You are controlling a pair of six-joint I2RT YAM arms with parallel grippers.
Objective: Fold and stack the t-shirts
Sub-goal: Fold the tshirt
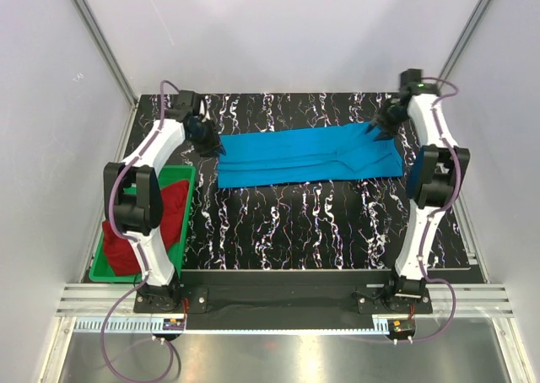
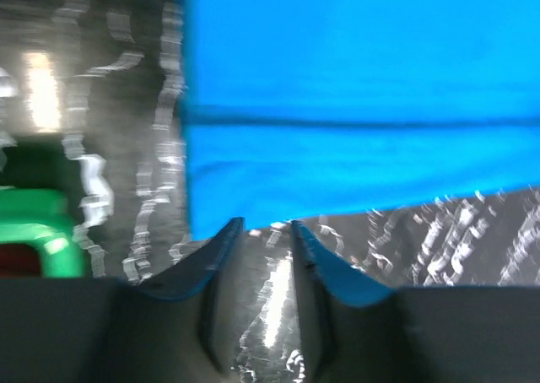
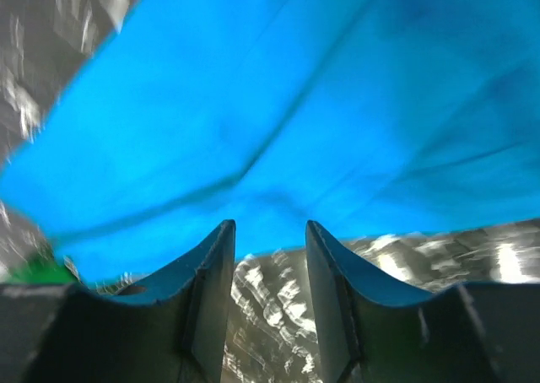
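Note:
A sky-blue t-shirt (image 1: 308, 155) lies folded into a long flat band across the far half of the black marbled table (image 1: 295, 231). My left gripper (image 1: 221, 149) hovers at its left end, jaws open, with only table showing between them; the blue t-shirt (image 2: 354, 105) edge sits just beyond the tips of my left gripper (image 2: 267, 225). My right gripper (image 1: 373, 131) is at the shirt's far right corner, open and empty, the blue t-shirt (image 3: 278, 105) lying just past the tips of my right gripper (image 3: 270, 225). The dark red t-shirt (image 1: 164, 218) is bunched in the bin.
A green plastic bin (image 1: 110, 273) stands at the table's left edge beside the left arm, and its corner, the green bin (image 2: 38, 231), shows in the left wrist view. White enclosure walls ring the table.

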